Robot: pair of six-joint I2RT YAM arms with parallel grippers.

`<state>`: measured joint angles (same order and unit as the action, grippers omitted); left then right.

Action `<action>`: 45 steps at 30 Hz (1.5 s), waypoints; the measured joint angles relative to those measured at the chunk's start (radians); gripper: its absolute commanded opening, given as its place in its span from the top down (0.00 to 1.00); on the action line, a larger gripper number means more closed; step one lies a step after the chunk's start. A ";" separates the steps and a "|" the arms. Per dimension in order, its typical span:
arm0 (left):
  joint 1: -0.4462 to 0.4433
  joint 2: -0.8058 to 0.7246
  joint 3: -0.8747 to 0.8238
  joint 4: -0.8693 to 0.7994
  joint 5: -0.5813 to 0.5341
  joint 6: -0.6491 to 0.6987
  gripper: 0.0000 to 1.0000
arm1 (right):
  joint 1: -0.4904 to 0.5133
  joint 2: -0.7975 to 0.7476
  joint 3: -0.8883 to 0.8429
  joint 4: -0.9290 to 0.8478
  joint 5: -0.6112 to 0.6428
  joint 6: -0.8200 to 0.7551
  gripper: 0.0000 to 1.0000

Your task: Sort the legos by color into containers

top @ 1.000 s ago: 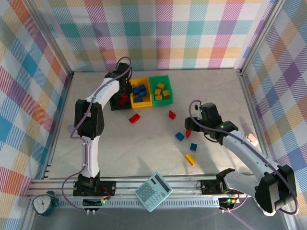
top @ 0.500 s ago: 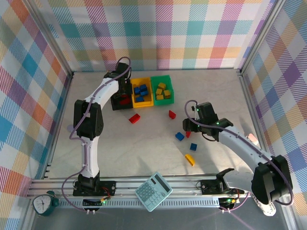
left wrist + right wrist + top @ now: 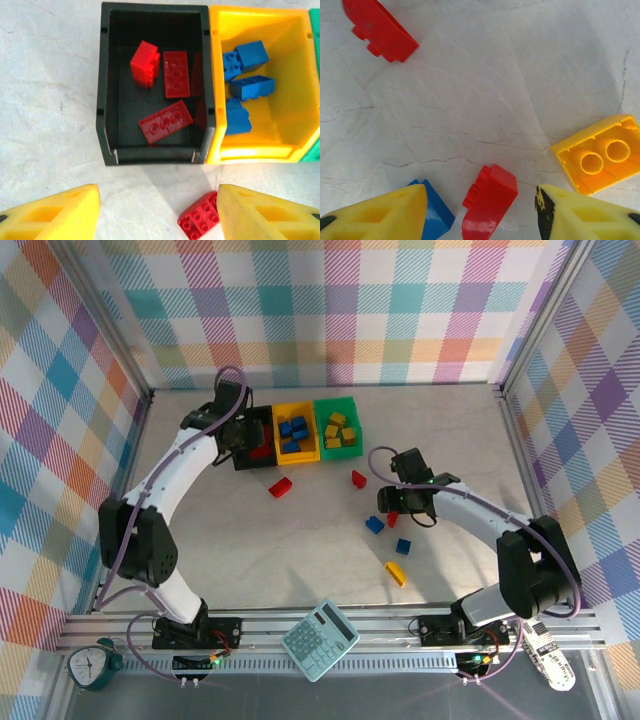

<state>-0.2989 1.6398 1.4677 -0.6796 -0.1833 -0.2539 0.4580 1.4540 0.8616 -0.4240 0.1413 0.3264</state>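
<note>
Top view: the left gripper hovers over the black bin, which stands beside the yellow bin and the green bin. The right gripper sits low over loose legos on the table.

Left wrist view: the fingers stand apart and empty. Red bricks lie in the black bin and blue bricks in the yellow one.

Right wrist view: the fingers are spread, and a red brick stands ungripped between them. A blue brick lies just beside it and a yellow brick is near.

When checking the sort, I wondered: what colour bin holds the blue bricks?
A yellow bin, clearest in the left wrist view.
</note>
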 measured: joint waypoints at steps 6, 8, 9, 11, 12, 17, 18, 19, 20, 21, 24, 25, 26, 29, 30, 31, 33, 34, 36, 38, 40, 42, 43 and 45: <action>-0.073 -0.093 -0.123 0.005 -0.001 -0.045 0.37 | 0.023 0.038 0.000 -0.005 0.028 0.037 0.45; -0.097 -0.119 -0.153 0.005 -0.001 -0.058 0.37 | 0.031 0.051 0.000 -0.008 0.035 0.052 0.46; -0.108 -0.132 -0.167 0.005 -0.001 -0.067 0.37 | 0.035 0.057 0.000 -0.011 0.039 0.059 0.46; -0.127 -0.158 -0.196 0.005 -0.006 -0.080 0.37 | 0.042 0.065 0.000 -0.015 0.049 0.072 0.46; -0.135 -0.172 -0.211 0.005 -0.011 -0.089 0.37 | 0.047 0.068 0.000 -0.015 0.053 0.079 0.47; -0.173 -0.216 -0.256 -0.002 -0.037 -0.117 0.37 | 0.054 0.087 0.000 -0.015 0.066 0.101 0.50; -0.179 -0.223 -0.263 -0.002 -0.042 -0.122 0.37 | 0.054 0.096 0.000 -0.015 0.068 0.104 0.51; -0.182 -0.229 -0.271 -0.002 -0.046 -0.127 0.37 | 0.054 0.105 0.000 -0.015 0.070 0.107 0.52; -0.183 -0.235 -0.277 -0.002 -0.047 -0.130 0.37 | 0.054 0.114 0.000 -0.016 0.073 0.108 0.53; -0.185 -0.241 -0.285 -0.002 -0.051 -0.134 0.37 | 0.054 0.124 0.001 -0.019 0.076 0.109 0.55; -0.190 -0.256 -0.302 -0.007 -0.064 -0.146 0.37 | 0.054 0.140 0.004 -0.027 0.086 0.111 0.61; -0.192 -0.262 -0.304 -0.011 -0.066 -0.148 0.37 | 0.054 0.141 0.005 -0.028 0.087 0.111 0.64; -0.192 -0.269 -0.307 -0.012 -0.069 -0.151 0.37 | 0.054 0.141 0.006 -0.030 0.089 0.111 0.67; -0.196 -0.298 -0.317 -0.026 -0.081 -0.159 0.37 | 0.054 0.141 0.016 -0.034 0.094 0.107 0.73; -0.197 -0.309 -0.323 -0.027 -0.084 -0.165 0.37 | 0.054 0.141 0.020 -0.034 0.094 0.105 0.74; -0.198 -0.319 -0.328 -0.026 -0.088 -0.171 0.36 | 0.054 0.141 0.024 -0.035 0.094 0.103 0.76; -0.200 -0.339 -0.341 -0.027 -0.095 -0.181 0.37 | 0.055 0.141 0.035 -0.034 0.092 0.098 0.77; -0.201 -0.349 -0.348 -0.029 -0.099 -0.188 0.37 | 0.057 0.141 0.043 -0.034 0.090 0.092 0.77; -0.203 -0.367 -0.360 -0.033 -0.107 -0.201 0.37 | 0.064 0.141 0.065 -0.034 0.074 0.072 0.77; -0.206 -0.391 -0.380 -0.032 -0.119 -0.224 0.37 | 0.084 0.142 0.101 -0.033 0.047 0.051 0.77; -0.212 -0.415 -0.403 -0.032 -0.133 -0.250 0.37 | 0.113 0.156 0.164 -0.034 0.020 0.033 0.78; -0.226 -0.430 -0.422 -0.035 -0.154 -0.276 0.37 | 0.146 0.198 0.258 -0.026 -0.010 0.019 0.78; -0.235 -0.435 -0.430 -0.040 -0.166 -0.289 0.36 | 0.162 0.227 0.312 -0.017 -0.026 0.011 0.78; -0.246 -0.443 -0.439 -0.052 -0.183 -0.311 0.34 | 0.190 0.283 0.409 0.005 -0.063 -0.003 0.78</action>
<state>-0.5449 1.1965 1.0290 -0.7315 -0.3660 -0.5644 0.6479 1.7374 1.2705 -0.4191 0.0788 0.3237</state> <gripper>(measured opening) 0.646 0.247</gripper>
